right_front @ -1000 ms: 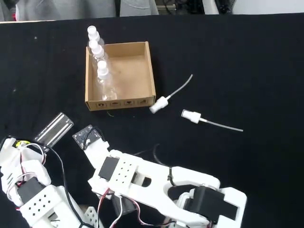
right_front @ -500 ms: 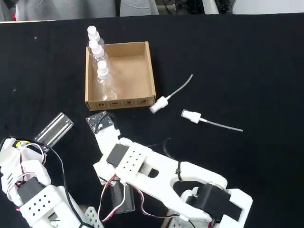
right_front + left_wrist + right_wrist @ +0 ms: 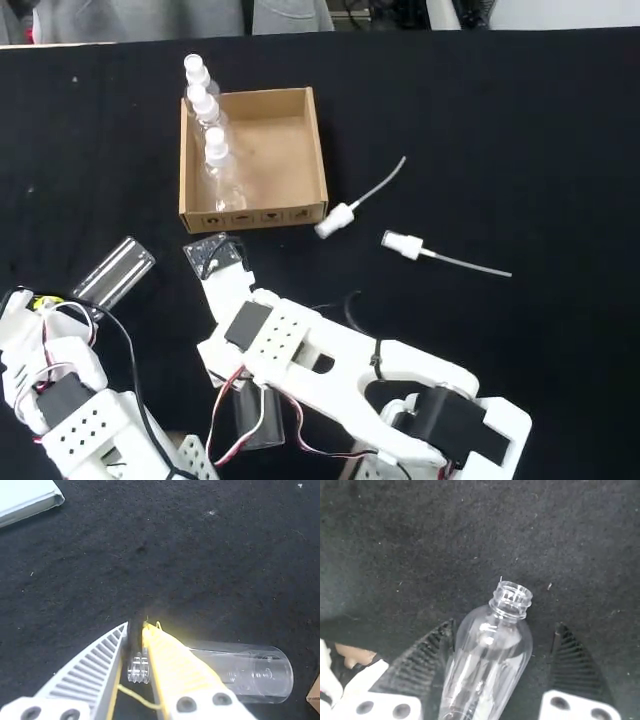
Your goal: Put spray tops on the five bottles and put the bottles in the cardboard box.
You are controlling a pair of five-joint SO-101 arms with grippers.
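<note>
Black cloth covers the table (image 3: 520, 120), the largest thing in sight. Two white arms stand at its near edge. The right arm (image 3: 300, 355) stretches across the middle toward the box, and the left arm (image 3: 70, 410) sits at the near left corner.

The box (image 3: 318, 150) is cardboard, open at the top, and sits toward the far left of the table. Three topped bottles (image 3: 222, 178) are in it, in a row along its left wall as the high view shows it. I cannot tell whether they stand upright or lean.

The bottle by the left gripper is clear and has no top. It lies on its side on the cloth near the box's front left corner. The left gripper (image 3: 135, 627) is shut above its threaded neck, with the white finger and the yellow finger close together.

The other bottle (image 3: 490, 650) is also clear, and its mouth is bare. It sits between the spread fingers of the right gripper (image 3: 505, 625). One black finger touches the bottle's shoulder, and the other stands apart from it.

Two spray tops lie loose on the cloth. The first top (image 3: 338, 220) is just beside the box's front right corner, its thin tube curving away from the box. The second top (image 3: 402, 242) lies near it on the right, not touching, with its tube running straight out to the right.
</note>
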